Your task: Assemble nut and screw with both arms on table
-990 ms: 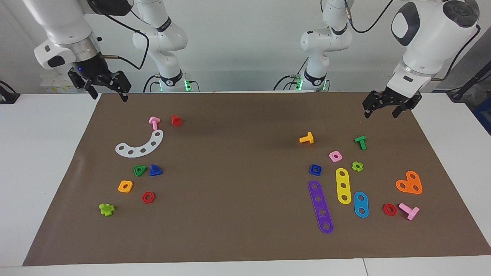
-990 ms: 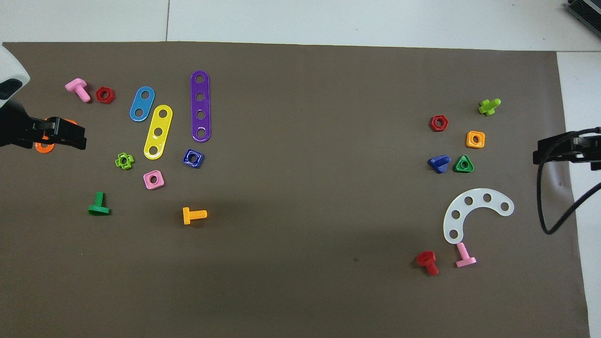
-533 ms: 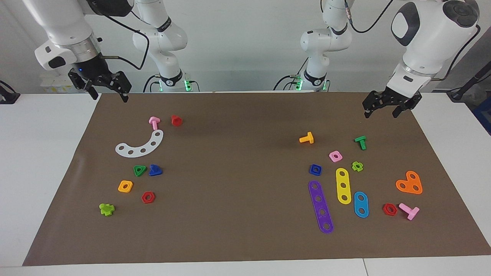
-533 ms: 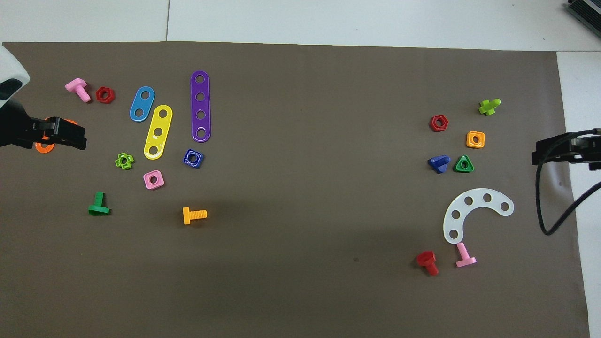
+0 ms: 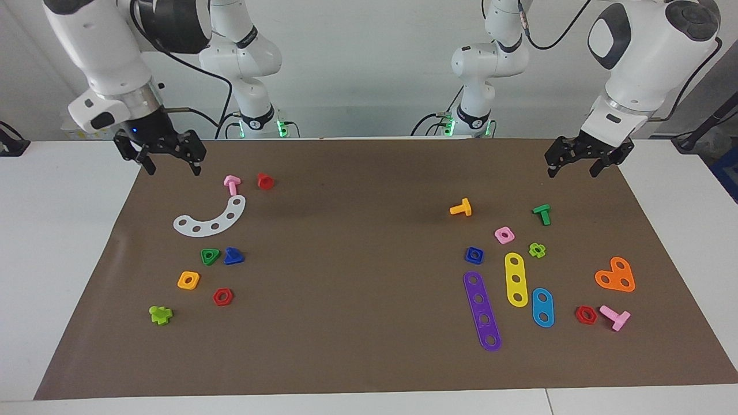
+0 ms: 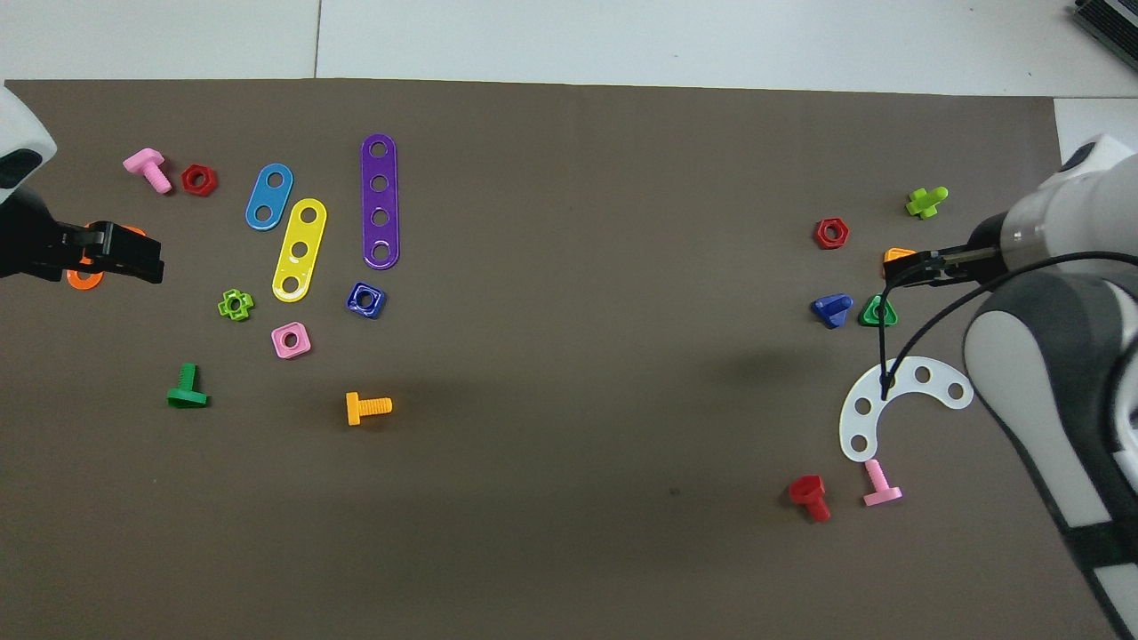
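— On the brown mat of the table (image 5: 369, 369), where does the screw (image 5: 233, 256) lie?

— Toward the right arm's end, flat on the mat, just beside a green triangular nut (image 5: 210, 256). The overhead view shows the same pair: screw (image 6: 832, 309) and green nut (image 6: 877, 311) side by side. A white curved strip (image 5: 211, 218) lies nearer to the robots than the screw.

— And the right gripper (image 5: 170, 162)?

— Up in the air over the mat, near an orange square nut — not far from the screw. Its fingers stand apart, with nothing between them. From overhead the right gripper (image 6: 916, 267) covers part of the orange square nut (image 6: 896, 255), but the facing view shows it raised and touching nothing.

— Where is the nut (image 5: 474, 255)?

— Toward the left arm's end, on the mat, just beside the top of a purple four-hole strip (image 5: 482, 311), with a pink square nut (image 5: 504, 234) nearer to the robots. Overhead, the nut (image 6: 365, 300) sits just below that strip.

— How does the left gripper (image 5: 576, 167) stand?

— It hangs over the mat at the left arm's end, well apart from the nut. Its fingers are spread and hold nothing. Overhead, the left gripper (image 6: 116, 258) partly covers an orange heart plate (image 5: 616, 275).
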`<action>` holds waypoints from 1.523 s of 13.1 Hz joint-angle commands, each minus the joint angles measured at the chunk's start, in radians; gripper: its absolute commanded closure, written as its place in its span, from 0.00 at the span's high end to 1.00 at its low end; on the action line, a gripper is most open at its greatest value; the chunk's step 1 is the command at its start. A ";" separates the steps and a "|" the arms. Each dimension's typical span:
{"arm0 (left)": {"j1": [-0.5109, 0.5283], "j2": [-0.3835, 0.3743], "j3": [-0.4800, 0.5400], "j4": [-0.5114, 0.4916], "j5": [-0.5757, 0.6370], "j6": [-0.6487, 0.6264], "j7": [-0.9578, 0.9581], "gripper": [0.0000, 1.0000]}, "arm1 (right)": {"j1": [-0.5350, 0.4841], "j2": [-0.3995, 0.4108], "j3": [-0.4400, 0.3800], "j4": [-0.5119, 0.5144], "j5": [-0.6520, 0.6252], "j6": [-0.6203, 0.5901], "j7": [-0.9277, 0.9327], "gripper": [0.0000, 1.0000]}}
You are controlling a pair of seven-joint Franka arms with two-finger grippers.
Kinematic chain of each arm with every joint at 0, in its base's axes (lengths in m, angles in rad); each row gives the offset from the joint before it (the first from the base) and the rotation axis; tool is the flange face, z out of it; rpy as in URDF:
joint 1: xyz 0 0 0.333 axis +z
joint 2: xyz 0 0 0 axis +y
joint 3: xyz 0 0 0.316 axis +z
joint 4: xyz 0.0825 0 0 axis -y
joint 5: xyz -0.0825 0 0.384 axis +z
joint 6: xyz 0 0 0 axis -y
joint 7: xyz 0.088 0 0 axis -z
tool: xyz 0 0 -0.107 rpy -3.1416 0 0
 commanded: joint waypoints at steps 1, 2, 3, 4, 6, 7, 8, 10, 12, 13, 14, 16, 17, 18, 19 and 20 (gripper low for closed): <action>-0.002 -0.028 0.007 -0.029 -0.014 -0.001 -0.009 1.00 | -0.010 0.074 0.003 -0.070 0.045 0.150 -0.118 1.00; -0.002 -0.028 0.007 -0.029 -0.014 -0.001 -0.009 1.00 | -0.008 0.100 0.005 -0.108 0.046 0.224 -0.145 1.00; -0.002 -0.028 0.007 -0.029 -0.014 -0.001 -0.009 1.00 | -0.007 0.128 0.005 -0.136 0.048 0.293 -0.165 1.00; -0.002 -0.028 0.007 -0.029 -0.014 -0.001 -0.009 1.00 | -0.007 0.149 0.006 -0.142 0.052 0.327 -0.167 1.00; -0.002 -0.028 0.007 -0.029 -0.014 -0.001 -0.009 1.00 | -0.005 0.186 0.019 -0.149 0.086 0.353 -0.181 0.98; -0.002 -0.028 0.007 -0.029 -0.014 -0.002 -0.009 1.00 | 0.001 0.191 0.019 -0.177 0.088 0.394 -0.193 0.94; -0.002 -0.028 0.007 -0.029 -0.014 -0.001 -0.009 1.00 | 0.001 0.191 0.017 -0.198 0.088 0.413 -0.198 0.86; -0.002 -0.028 0.007 -0.029 -0.014 -0.001 -0.010 1.00 | 0.001 0.195 0.017 -0.210 0.088 0.416 -0.214 0.64; -0.002 -0.028 0.007 -0.029 -0.014 -0.001 -0.009 1.00 | -0.002 0.203 0.017 -0.215 0.088 0.422 -0.250 0.44; -0.002 -0.028 0.007 -0.029 -0.014 -0.001 -0.009 1.00 | -0.005 0.203 0.017 -0.215 0.088 0.422 -0.251 0.40; -0.002 -0.028 0.007 -0.029 -0.014 -0.001 -0.009 1.00 | -0.005 0.203 0.017 -0.215 0.088 0.421 -0.250 0.38; -0.002 -0.028 0.007 -0.029 -0.014 -0.001 -0.009 1.00 | -0.005 0.203 0.017 -0.215 0.089 0.410 -0.254 0.37; -0.002 -0.028 0.007 -0.029 -0.014 -0.002 -0.009 1.00 | -0.008 0.202 0.017 -0.215 0.089 0.408 -0.256 0.37; -0.002 -0.028 0.007 -0.029 -0.014 -0.001 -0.009 1.00 | -0.010 0.202 0.017 -0.215 0.088 0.408 -0.265 0.37; -0.003 -0.029 0.007 -0.034 -0.014 -0.004 -0.012 1.00 | -0.010 0.202 0.017 -0.215 0.088 0.410 -0.268 0.37; -0.003 -0.031 0.007 -0.043 -0.014 0.004 -0.012 1.00 | -0.010 0.202 0.017 -0.215 0.089 0.410 -0.268 0.37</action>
